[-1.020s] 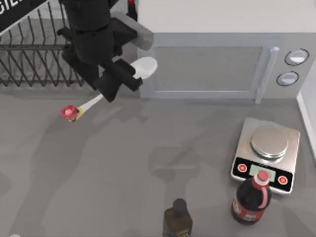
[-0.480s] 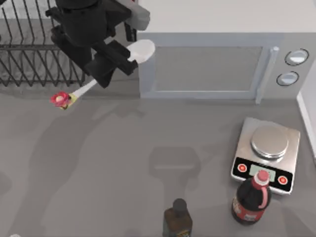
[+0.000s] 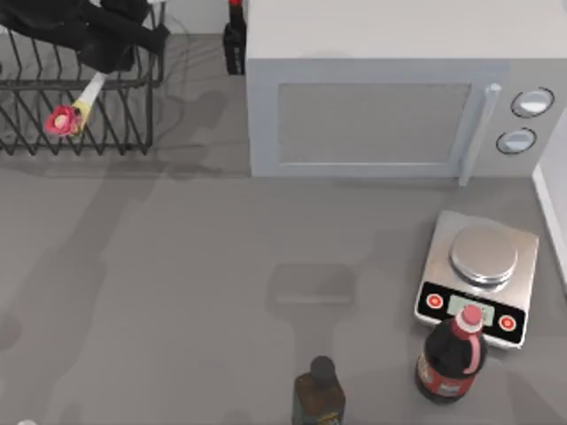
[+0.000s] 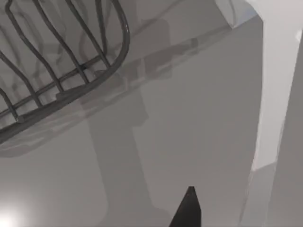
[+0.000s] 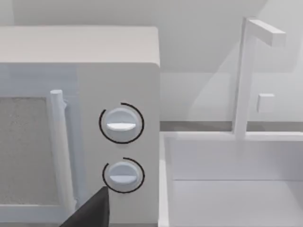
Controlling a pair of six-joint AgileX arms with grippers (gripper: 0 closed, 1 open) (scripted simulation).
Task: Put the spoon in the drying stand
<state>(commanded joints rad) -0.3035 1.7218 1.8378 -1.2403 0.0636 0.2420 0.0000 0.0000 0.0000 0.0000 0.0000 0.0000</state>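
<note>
Spoon: white handle with a red-pink and yellow flower knob, slanting out from under my left end effector above the drying stand's front rods; its bowl is hidden by the arm.

Near edge of the surface: a dark brown bottle and, to its right, a dark soda bottle with a red cap and red label.

Just behind the soda bottle: a silver kitchen scale with a round pan and a black panel carrying two red buttons.

Farther back, centre to right: a pale grey microwave with a bar handle and two round dials; my right wrist view looks at those dials and a white sink beside them.

Far left: drying stand, black wire rods with upright tines.

Left end effector: over the stand, clamped on the spoon's upper handle.

Far back, just left of the microwave: a small dark bottle with a red cap.
</note>
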